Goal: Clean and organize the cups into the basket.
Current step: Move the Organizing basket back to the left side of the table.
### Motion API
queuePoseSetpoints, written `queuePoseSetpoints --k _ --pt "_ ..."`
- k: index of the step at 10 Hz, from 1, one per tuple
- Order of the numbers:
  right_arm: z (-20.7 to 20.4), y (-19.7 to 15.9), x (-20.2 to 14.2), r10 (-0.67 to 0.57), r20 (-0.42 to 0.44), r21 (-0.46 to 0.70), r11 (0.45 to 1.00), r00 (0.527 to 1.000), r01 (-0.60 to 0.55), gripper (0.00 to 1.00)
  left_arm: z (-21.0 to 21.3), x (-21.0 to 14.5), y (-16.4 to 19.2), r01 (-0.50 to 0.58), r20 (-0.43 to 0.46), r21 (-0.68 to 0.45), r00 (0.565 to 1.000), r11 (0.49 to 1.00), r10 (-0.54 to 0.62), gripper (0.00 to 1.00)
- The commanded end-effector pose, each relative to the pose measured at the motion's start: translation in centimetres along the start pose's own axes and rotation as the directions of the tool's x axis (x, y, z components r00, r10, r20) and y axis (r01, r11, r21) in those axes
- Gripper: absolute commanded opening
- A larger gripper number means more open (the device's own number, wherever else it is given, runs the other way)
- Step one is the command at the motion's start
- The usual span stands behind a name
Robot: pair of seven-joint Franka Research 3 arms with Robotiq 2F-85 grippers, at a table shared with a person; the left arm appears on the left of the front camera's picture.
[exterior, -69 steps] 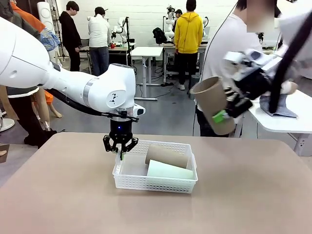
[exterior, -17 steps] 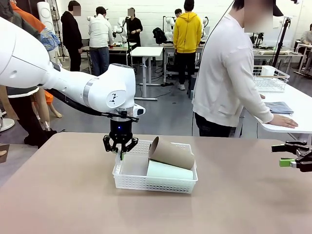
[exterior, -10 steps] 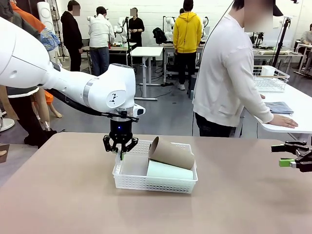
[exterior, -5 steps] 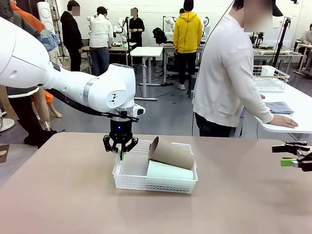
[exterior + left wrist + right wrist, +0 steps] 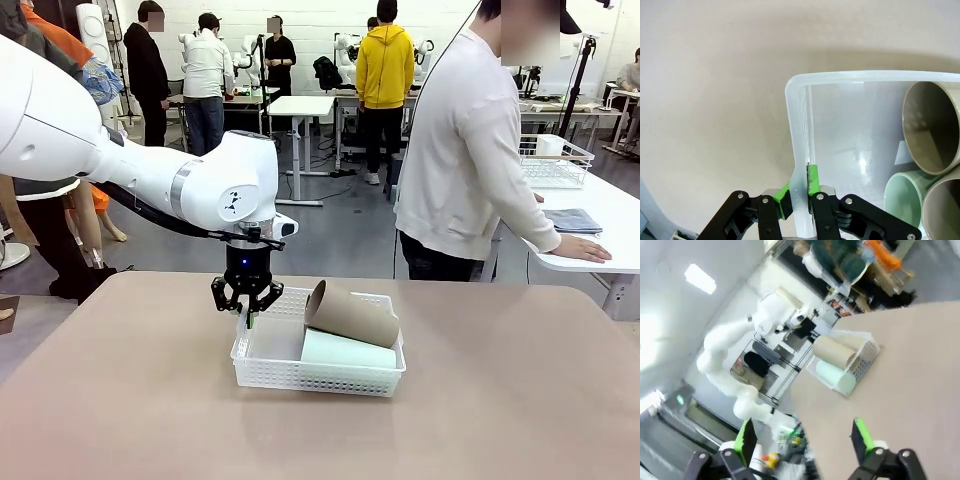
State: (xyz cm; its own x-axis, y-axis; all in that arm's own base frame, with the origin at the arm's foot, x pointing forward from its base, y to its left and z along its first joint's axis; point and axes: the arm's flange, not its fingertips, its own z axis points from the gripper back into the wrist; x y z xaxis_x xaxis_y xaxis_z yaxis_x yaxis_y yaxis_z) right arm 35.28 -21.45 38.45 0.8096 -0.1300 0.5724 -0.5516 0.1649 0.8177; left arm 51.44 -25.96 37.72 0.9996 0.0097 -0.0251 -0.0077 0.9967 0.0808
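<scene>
Front view, centre frame: the basket (image 5: 318, 373) sits on the surface (image 5: 130, 400) with three cups lying inside toward its right end, a tan cup (image 5: 352, 314) stacked over the mint cup (image 5: 350, 351). The left gripper (image 5: 800, 199) pinches the basket's rim between its fingers, probably to steady it. At the right wrist view's bottom, the right gripper (image 5: 805, 437) is spread, empty.

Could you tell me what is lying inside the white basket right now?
In the basket, a mint green cup lies on its side with a tan cup resting on it. The left wrist view shows another tan cup, mostly covered in the front view.
</scene>
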Motion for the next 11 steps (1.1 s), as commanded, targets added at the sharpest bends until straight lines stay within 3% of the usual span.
queuePoseSetpoints --k 1,4,5,7,10,11 --pt "2.2 -0.7 1.5 -0.285 0.07 -0.067 0.955 0.956 0.289 1.0 0.1 -0.1 0.0 -0.003 0.002 0.001 1.0 1.0 0.003 0.0" --pt "5.6 -1.0 -0.8 -0.478 -0.029 -0.155 0.87 0.878 0.468 1.0 0.1 -0.1 0.0 -0.003 0.002 0.001 1.0 1.0 0.003 0.0" --pt "6.5 -1.2 -1.3 -0.509 -0.033 -0.189 0.848 0.86 0.495 1.0 0.1 -0.1 0.0 -0.003 0.002 0.001 1.0 1.0 0.003 0.0" --pt "7.8 -1.5 -2.4 -0.541 -0.123 -0.183 0.836 0.832 0.517 1.0 0.1 -0.1 0.0 -0.003 0.002 0.001 1.0 1.0 0.003 0.0" --pt "9.3 -2.2 -2.8 -0.49 -0.094 -0.101 0.87 0.866 0.482 1.0 0.1 -0.1 0.0 -0.003 0.002 0.001 1.0 1.0 0.003 0.0" --pt "9.4 -2.9 -2.5 -0.424 -0.051 -0.058 0.905 0.904 0.421 1.0 0.1 -0.1 0.0 -0.003 0.002 0.001 1.0 1.0 0.003 0.0"
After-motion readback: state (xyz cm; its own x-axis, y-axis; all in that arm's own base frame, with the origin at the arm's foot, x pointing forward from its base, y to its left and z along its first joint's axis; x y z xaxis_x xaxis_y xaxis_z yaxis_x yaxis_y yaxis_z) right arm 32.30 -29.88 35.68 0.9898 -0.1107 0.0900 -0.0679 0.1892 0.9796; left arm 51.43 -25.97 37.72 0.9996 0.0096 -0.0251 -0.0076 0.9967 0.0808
